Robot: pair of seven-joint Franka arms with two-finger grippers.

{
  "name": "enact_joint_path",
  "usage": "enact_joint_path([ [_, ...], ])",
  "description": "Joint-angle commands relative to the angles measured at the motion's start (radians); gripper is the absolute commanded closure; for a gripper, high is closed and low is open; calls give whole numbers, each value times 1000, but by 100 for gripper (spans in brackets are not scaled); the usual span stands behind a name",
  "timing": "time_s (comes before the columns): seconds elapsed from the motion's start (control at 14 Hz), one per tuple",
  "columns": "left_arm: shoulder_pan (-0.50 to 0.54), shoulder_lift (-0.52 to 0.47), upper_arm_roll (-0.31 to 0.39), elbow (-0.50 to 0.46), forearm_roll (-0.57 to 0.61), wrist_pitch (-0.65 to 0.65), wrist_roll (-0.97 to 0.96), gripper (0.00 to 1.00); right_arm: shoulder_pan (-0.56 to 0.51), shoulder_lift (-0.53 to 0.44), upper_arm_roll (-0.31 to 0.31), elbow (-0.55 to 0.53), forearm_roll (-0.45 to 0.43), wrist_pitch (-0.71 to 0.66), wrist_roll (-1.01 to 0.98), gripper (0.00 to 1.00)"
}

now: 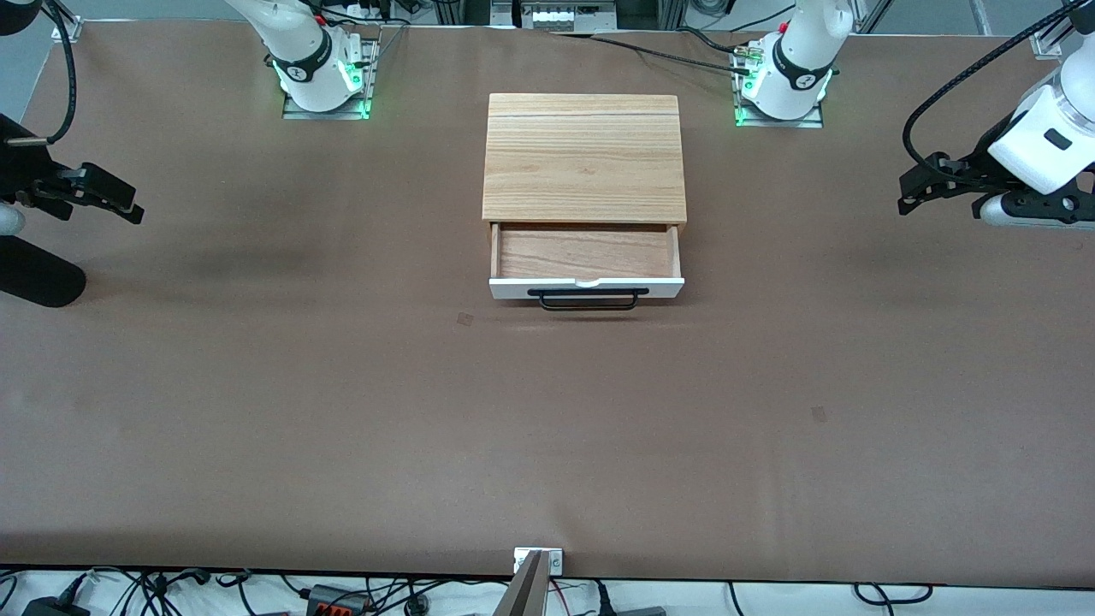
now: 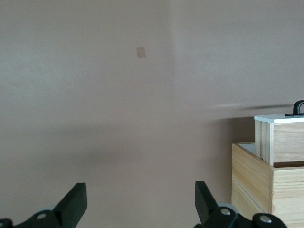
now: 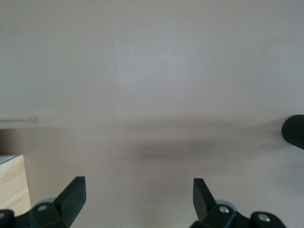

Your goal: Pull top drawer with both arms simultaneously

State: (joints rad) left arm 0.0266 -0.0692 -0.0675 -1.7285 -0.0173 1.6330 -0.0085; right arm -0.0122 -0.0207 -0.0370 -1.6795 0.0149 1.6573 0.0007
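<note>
The top drawer [image 1: 586, 255] stands pulled out of the cabinet [image 1: 584, 158] toward the front camera. Its reddish-brown inside is bare, and its white front panel carries the black bar handle [image 1: 586, 300]. My left gripper [image 1: 908, 193] is open and empty, over the table toward the left arm's end, well apart from the drawer. In the left wrist view my left gripper [image 2: 141, 191] faces bare table, with the drawer [image 2: 280, 135] and its handle [image 2: 298, 108] at the edge. My right gripper [image 1: 128, 205] is open and empty over the right arm's end, and it also shows in the right wrist view [image 3: 138, 187].
The brown table [image 1: 342, 411] spreads wide around the cabinet. The arms' round bases [image 1: 321, 73] stand along the edge farthest from the front camera. A black cylinder [image 1: 38, 275] lies near the right gripper and shows in the right wrist view [image 3: 294, 131]. A small mark [image 1: 464, 319] is near the drawer.
</note>
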Motion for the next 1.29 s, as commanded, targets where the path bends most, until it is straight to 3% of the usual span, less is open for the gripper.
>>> enact_joint_path([
  [0.0,4,5,-2,20,-9,-34,-7,0,-15,-18,22,-22,-18,10,-2,0],
  [0.5,4,51,2,96,-9,-90,-10,0,-17,-19,19,-22,-16,-8,-76,0],
  [1.21,4,54,2,98,-9,-90,-10,0,-17,-24,19,-22,-16,-10,-48,0],
])
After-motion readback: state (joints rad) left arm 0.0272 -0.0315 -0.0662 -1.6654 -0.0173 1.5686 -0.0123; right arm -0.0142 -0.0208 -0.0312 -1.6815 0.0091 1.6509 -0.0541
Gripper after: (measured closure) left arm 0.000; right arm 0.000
